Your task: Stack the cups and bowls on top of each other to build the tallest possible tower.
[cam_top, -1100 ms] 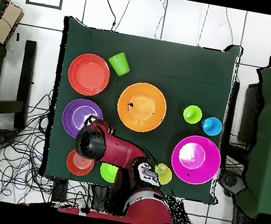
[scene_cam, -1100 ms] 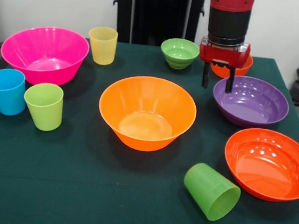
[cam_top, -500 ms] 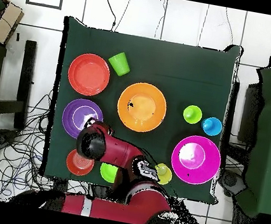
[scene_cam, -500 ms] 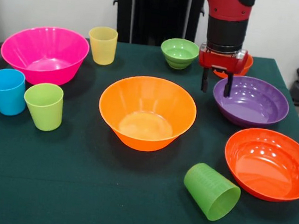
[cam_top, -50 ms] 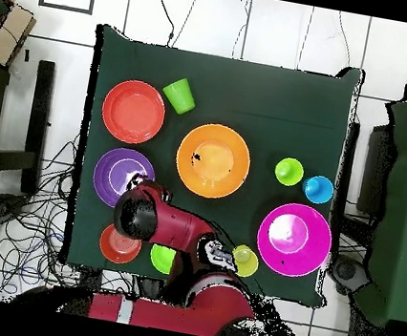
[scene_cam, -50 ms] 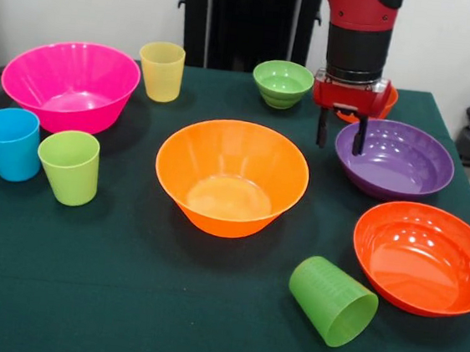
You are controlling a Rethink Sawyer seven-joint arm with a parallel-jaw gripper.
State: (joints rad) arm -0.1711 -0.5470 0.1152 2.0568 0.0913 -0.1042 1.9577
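My gripper [scene_cam, -50 ms: 340,139] hangs open over the back left rim of the purple bowl [scene_cam, -50 ms: 396,159], one finger outside the rim and one over the inside. The large orange bowl [scene_cam, -50 ms: 232,176] sits mid-table, the pink bowl [scene_cam, -50 ms: 70,83] far left, and the shallow red-orange bowl [scene_cam, -50 ms: 424,256] at the right front. The small green bowl [scene_cam, -50 ms: 283,83] and small orange bowl [scene_cam, -50 ms: 387,104] are at the back. The yellow cup [scene_cam, -50 ms: 161,71], blue cup [scene_cam, -50 ms: 10,142] and lime cup [scene_cam, -50 ms: 69,166] stand upright. The darker green cup [scene_cam, -50 ms: 333,301] lies on its side. Nothing is stacked.
In the overhead view the arm's wrist [cam_top, -50 ms: 136,212] covers the purple bowl's [cam_top, -50 ms: 114,175] edge and part of the small orange bowl [cam_top, -50 ms: 114,245]. The green table cloth [cam_top, -50 ms: 260,89] ends close to the bowls on both sides. Cables lie on the floor beside the table.
The gripper has come down a little toward the purple bowl's rim, still open. The bowls and cups have not moved.
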